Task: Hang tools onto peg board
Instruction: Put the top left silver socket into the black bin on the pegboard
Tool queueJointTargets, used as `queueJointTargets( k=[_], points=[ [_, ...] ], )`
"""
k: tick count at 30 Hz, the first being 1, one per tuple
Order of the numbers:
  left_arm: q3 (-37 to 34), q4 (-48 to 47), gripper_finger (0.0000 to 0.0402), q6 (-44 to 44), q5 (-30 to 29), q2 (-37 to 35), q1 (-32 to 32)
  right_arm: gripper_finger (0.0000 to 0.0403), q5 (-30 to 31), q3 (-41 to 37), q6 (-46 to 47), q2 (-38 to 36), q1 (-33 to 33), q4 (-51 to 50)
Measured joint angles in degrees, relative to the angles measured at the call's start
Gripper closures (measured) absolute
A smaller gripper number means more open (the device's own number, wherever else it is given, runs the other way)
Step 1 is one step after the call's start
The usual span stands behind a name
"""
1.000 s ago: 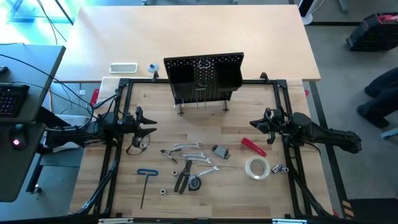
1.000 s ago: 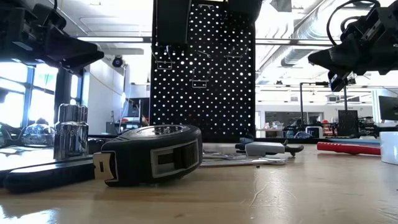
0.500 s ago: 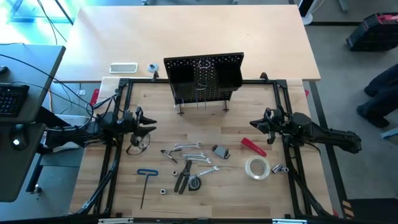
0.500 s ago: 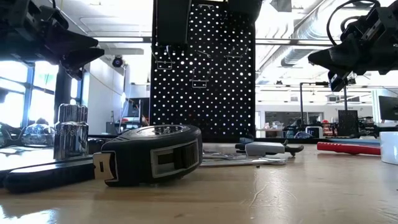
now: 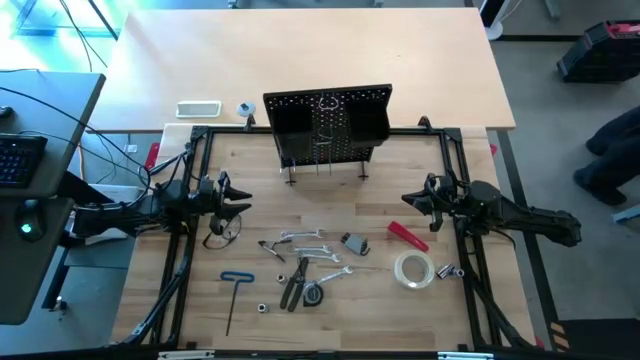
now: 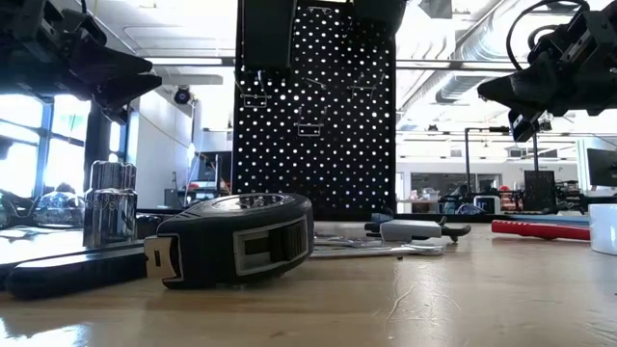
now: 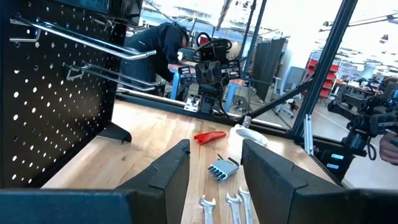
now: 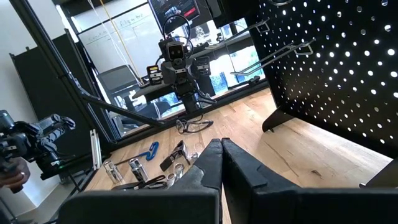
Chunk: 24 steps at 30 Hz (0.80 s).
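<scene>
The left end effector (image 5: 238, 208) is held at about 9 o'clock on the table (image 5: 380, 310), its fingers parted to a moderate gap with nothing between them, as the left wrist view (image 7: 215, 144) makes plain. Compared with a second ago, only a slight shift of this arm is noted in the low view; over the last half second no further movement is detected. The safety glasses (image 5: 222, 232) are found just beside it, toward 7 o'clock, untouched. The right end effector (image 5: 408, 200) is parked at about 3 o'clock, its fingers pressed fully together and empty, and it is unchanged. Farther out, the remaining tools are spread toward 6 o'clock: the silver wrenches (image 5: 305, 238), the pliers (image 5: 295, 285), the blue T-handle hex key (image 5: 235, 295), the red-handled tool (image 5: 407, 235) and the tape roll (image 5: 413, 270), none of which has been displaced. The peg board (image 5: 328, 125) is stood upright at 12 o'clock, well apart from both arms, and its hooks appear bare. It is judged that hanging has not yet begun, and that the glasses are the likeliest first pick.
</scene>
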Motion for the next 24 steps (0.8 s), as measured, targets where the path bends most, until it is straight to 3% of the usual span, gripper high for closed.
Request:
queueJointTargets(
  k=[24],
  points=[
    [0.0, -2.5, 0.0264, 0.0, 0.0, 0.2, 0.0, 0.0402, 0.0, 0.0, 0.0, 0.0, 0.0, 0.0]
  ],
)
